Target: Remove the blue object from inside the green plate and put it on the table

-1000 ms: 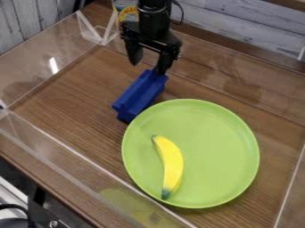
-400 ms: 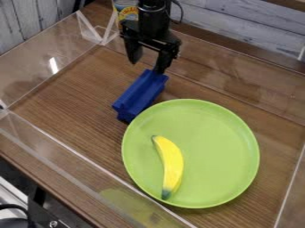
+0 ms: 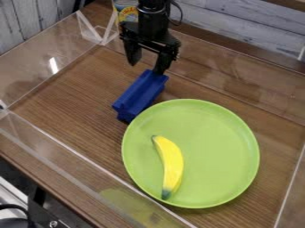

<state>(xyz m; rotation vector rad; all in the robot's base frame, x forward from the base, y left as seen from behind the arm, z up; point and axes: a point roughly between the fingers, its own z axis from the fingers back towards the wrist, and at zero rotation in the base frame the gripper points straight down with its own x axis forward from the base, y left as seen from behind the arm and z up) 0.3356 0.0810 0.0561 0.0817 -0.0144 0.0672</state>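
The blue object (image 3: 141, 94) lies on the brown table (image 3: 71, 107), just off the upper-left rim of the green plate (image 3: 215, 142), its near end right against that rim. My gripper (image 3: 148, 65) hangs straight down just above the block's far end, fingers open and holding nothing. A yellow banana (image 3: 169, 166) rests inside the plate, toward its lower left.
Clear acrylic walls (image 3: 48, 67) line the table's edges, with one running along the near left side. A yellow-labelled item (image 3: 124, 12) sits behind the arm at the back. White planks form the backdrop at the upper right.
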